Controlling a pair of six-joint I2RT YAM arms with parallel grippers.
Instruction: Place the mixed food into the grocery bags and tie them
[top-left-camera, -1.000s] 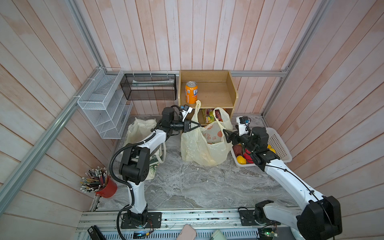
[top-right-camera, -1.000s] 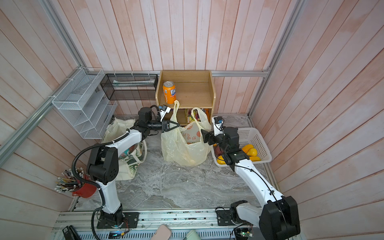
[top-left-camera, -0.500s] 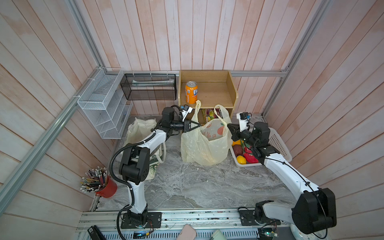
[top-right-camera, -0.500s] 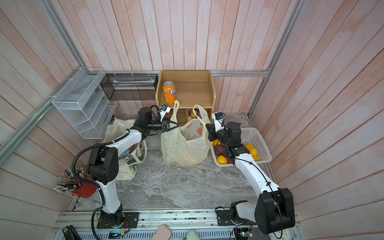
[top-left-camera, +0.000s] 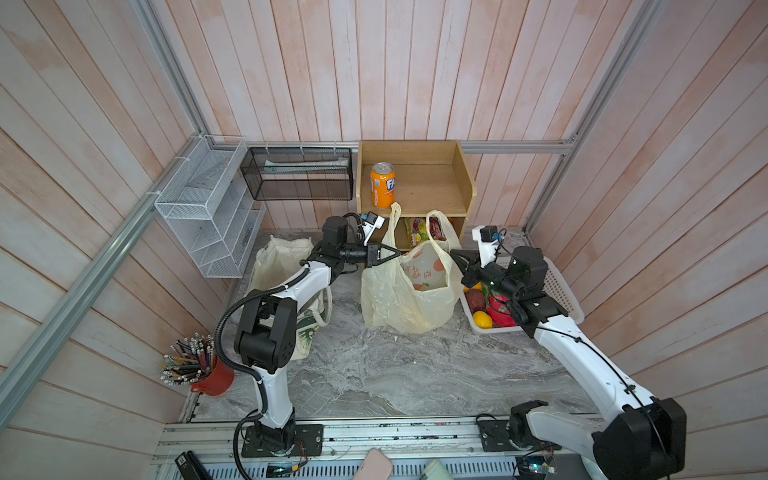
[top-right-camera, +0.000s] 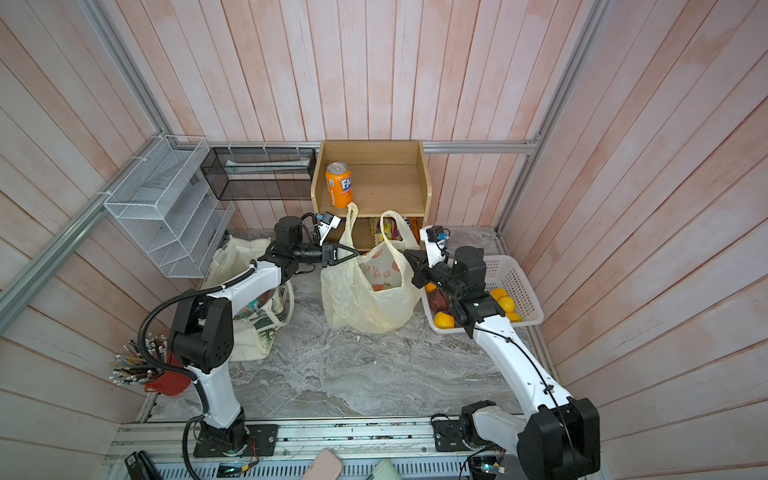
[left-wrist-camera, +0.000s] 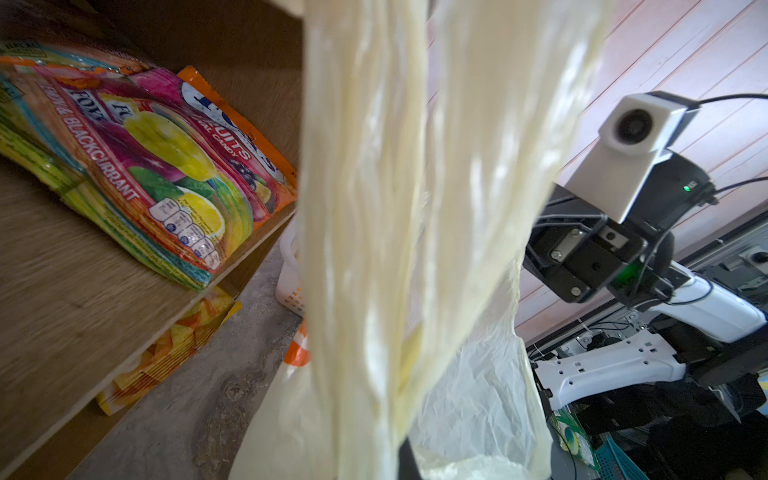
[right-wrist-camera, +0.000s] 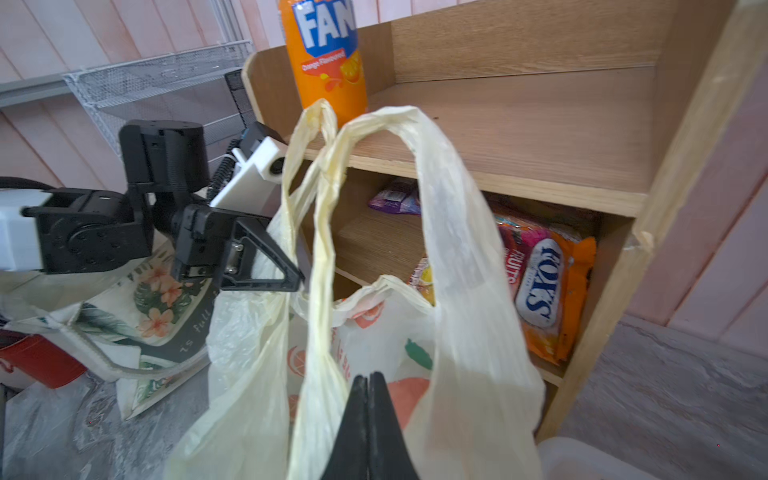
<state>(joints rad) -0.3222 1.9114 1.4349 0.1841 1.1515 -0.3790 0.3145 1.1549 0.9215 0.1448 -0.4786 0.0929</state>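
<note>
The thin, translucent pale-yellow plastic bag (top-left-camera: 395, 303), printed with oranges, stands on the grey marble counter (top-left-camera: 374, 374). The left gripper (top-left-camera: 394, 254) clamps one handle base to hold the mouth up. The right gripper (top-left-camera: 454, 252) is fully closed at the opposite rim; whether it pinches film is unclear.

**Both top views, layout.**
- Centre of frame: plastic bag (top-left-camera: 409, 299) (top-right-camera: 370, 299) stands on the table (top-left-camera: 374, 374), mouth up.
- Directly behind it: shelf unit (top-left-camera: 432, 187) against the back wall. A soda can (top-left-camera: 382, 185) stands upright at the left end of the upper shelf, and candy packets (top-left-camera: 419, 230) lie in the lower compartment.
- Left of the bag: canvas tote (top-left-camera: 278, 257), partly under the left arm.
- Just right of the bag: basket (top-left-camera: 561, 291) with fruit (top-left-camera: 482, 319) inside.
- Upper left: wire rack (top-left-camera: 203, 208) on the side wall, with a mesh tray (top-left-camera: 299, 174) between the rack and the shelf unit.
- Lower left: pencil cup (top-left-camera: 212, 378).
- Left gripper (top-left-camera: 395, 252) is at the bag's left handle, and right gripper (top-left-camera: 455, 253) is at its right edge.
</note>
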